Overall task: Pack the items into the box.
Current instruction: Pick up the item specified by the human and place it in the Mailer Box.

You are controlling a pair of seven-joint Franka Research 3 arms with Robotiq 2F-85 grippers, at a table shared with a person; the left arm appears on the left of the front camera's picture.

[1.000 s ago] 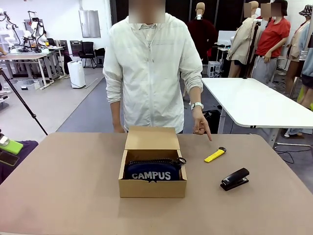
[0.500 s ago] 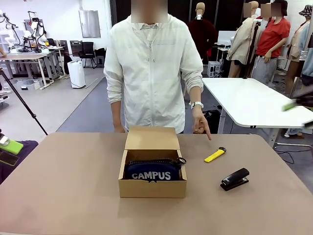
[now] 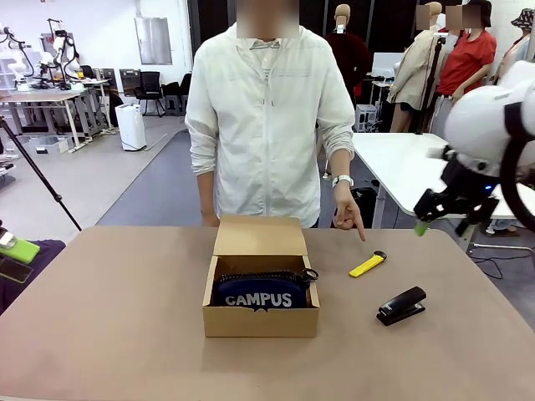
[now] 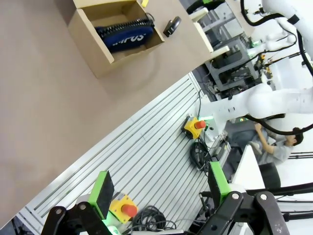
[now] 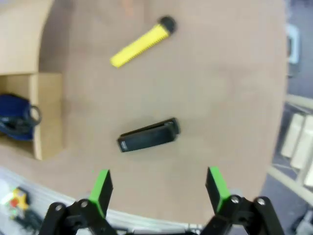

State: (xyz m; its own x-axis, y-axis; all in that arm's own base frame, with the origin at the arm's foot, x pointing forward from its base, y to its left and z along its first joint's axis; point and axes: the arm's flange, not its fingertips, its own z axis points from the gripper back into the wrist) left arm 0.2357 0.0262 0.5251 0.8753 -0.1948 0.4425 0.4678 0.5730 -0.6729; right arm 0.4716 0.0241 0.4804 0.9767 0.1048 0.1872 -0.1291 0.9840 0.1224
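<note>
Brown tabletop (image 3: 125,317) carries the open box (image 3: 260,322), navy pouch (image 3: 259,294) already inside; yellow stick (image 3: 366,266) not yet packed, at the box's two o'clock, a person's hand (image 3: 345,215) pointing at it; right tool (image 5: 159,188) and left tool (image 4: 160,188) both gape wide, empty.

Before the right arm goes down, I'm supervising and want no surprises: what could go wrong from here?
The person's hand points close by the yellow stick tool; the open right gripper could strike that hand. The black stapler lies right beside the tool and could be grabbed instead. The CAMPUS pouch fills most of the cardboard box, leaving little room.
</note>
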